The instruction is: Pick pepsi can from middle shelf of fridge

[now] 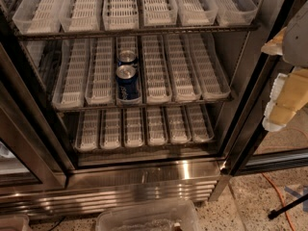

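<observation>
The fridge (144, 177) stands open in front of me, with three racks of white slotted trays. On the middle shelf (180, 73) the pepsi can (128, 83), dark blue with a silver top, stands upright at the front of the third lane from the left. Its twin blue can (127, 57) stands right behind it in the same lane. My gripper (280, 93), cream and grey, hangs at the right edge of the view, outside the fridge, beside the dark door frame. It is well right of the cans and roughly level with the middle shelf.
The dark door frame (248, 124) stands between my gripper and the shelves. A glass door (17, 148) is at the left. A clear plastic bin (147, 218) sits on the floor below the fridge. An orange cable (276, 196) and a black stand leg (288, 208) lie at the lower right.
</observation>
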Robot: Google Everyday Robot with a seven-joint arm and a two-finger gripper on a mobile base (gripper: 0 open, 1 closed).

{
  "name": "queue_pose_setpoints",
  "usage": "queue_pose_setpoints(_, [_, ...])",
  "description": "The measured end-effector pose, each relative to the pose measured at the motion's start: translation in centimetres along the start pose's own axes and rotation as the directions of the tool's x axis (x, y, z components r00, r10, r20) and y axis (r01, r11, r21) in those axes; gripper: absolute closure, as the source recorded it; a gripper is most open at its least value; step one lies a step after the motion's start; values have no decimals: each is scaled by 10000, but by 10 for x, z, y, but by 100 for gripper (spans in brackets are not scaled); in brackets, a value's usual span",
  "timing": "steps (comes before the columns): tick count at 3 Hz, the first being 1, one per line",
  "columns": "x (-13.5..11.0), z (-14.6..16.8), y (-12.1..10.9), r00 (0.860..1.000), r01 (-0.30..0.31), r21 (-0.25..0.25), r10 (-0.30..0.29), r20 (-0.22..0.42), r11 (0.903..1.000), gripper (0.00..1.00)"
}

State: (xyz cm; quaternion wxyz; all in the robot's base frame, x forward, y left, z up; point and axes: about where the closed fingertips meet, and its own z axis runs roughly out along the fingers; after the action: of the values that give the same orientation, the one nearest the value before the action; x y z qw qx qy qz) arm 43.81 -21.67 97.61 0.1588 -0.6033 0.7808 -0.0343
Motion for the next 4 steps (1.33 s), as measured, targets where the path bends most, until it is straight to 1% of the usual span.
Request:
queue_pose_setpoints(1, [-1, 1, 0, 9999, -97, 145, 96, 47, 9998, 0])
queue_pose_setpoints(2, [-5, 9, 7, 9996, -138, 231, 132, 255, 9996, 0])
queue_pose_setpoints(3, [-13, 28, 17, 9948, -211, 197, 190, 1003, 9996, 0])
queue_pose_setpoints(4, [-29, 51, 30, 9722, -224, 226, 165, 2335, 9995, 0])
